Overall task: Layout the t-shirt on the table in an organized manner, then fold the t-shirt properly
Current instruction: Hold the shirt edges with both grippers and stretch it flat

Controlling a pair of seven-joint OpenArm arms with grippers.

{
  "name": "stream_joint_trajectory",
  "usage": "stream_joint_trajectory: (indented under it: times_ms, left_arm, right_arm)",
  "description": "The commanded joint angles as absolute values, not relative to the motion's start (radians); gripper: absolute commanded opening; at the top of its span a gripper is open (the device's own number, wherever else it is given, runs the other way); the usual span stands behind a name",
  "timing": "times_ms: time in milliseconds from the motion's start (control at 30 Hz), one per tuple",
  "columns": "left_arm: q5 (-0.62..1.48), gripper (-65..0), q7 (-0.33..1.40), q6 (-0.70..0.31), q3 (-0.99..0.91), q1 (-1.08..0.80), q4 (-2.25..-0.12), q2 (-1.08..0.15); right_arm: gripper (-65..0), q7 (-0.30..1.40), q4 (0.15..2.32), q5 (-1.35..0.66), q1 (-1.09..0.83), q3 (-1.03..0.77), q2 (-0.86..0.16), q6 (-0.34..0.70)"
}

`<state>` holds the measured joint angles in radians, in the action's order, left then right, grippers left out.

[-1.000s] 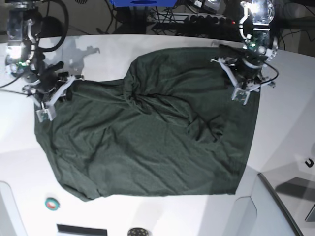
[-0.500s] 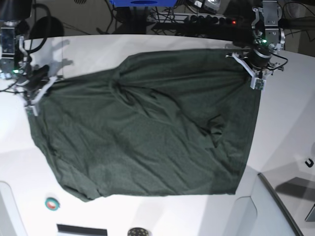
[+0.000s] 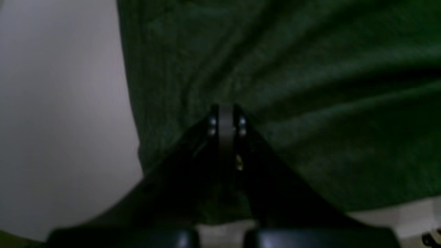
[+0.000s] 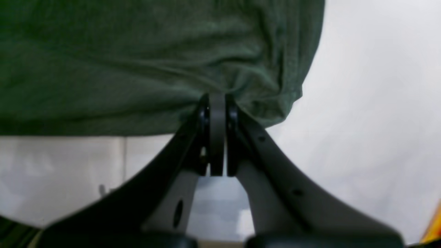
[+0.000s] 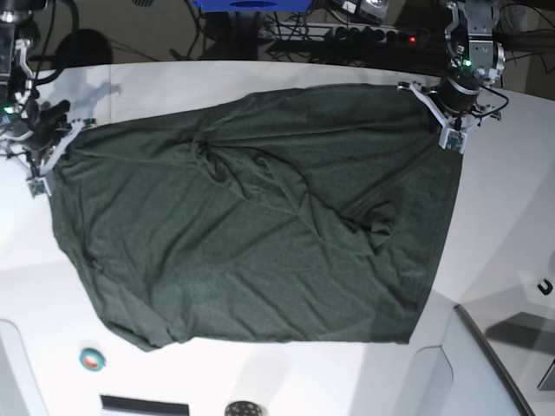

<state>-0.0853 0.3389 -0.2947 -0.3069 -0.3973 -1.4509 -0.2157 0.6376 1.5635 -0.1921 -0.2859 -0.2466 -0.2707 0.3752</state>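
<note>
The dark green t-shirt (image 5: 260, 225) lies spread and wrinkled over the white table (image 5: 503, 225), stretched between both arms along its far edge. My left gripper (image 5: 449, 137) is shut on the t-shirt's far right corner; in the left wrist view its jaws (image 3: 225, 117) pinch the green cloth (image 3: 293, 86). At the far left corner my right gripper (image 5: 43, 169) is shut on the t-shirt too. The right wrist view shows those jaws (image 4: 217, 103) closed on a bunched edge of the cloth (image 4: 137, 62), held down at the table top.
A small teal and red ring (image 5: 91, 358) lies near the front left edge. A grey panel (image 5: 494, 364) sits at the front right corner. Cables and a power strip (image 5: 364, 35) run behind the table's far edge.
Both grippers closed on the t-shirt's far corners and pulled outward and toward the back. The cloth is now stretched wider, with the folded-over lump near the top mostly flattened.
</note>
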Motion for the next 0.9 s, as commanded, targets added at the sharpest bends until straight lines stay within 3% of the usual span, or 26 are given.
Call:
stream_joint_trajectory:
  times_ms: [0, 133, 533, 667, 867]
  left_arm:
    - [-0.084, -65.0, 0.340, -0.289, -0.314, -0.390, -1.497, -0.229]
    - [-0.084, -65.0, 0.375, -0.289, -0.314, -0.390, -1.517, -0.229]
    - [-0.084, -65.0, 0.374, -0.288, -0.404, -0.386, -1.445, -0.229]
    - [-0.084, -65.0, 0.374, -0.291, -0.461, -0.389, -1.446, -0.229]
    - [-0.082, -65.0, 0.374, -0.291, -0.467, -0.389, -1.478, -0.219]
  right_arm:
    - [-64.4, 0.633, 1.615, -0.197, -0.289, -0.246, -0.285, 0.374]
    - [-64.2, 0.641, 1.630, -0.196, -0.291, -0.242, -0.240, 0.375]
    - [-64.8, 0.564, 1.320, -0.196, -0.191, -0.111, -0.240, 0.377]
    - [-64.8, 0.561, 1.345, -0.196, -0.220, -0.111, -0.257, 0.377]
    - [-64.1, 0.565, 1.547, -0.197, -0.271, -0.111, -0.236, 0.377]
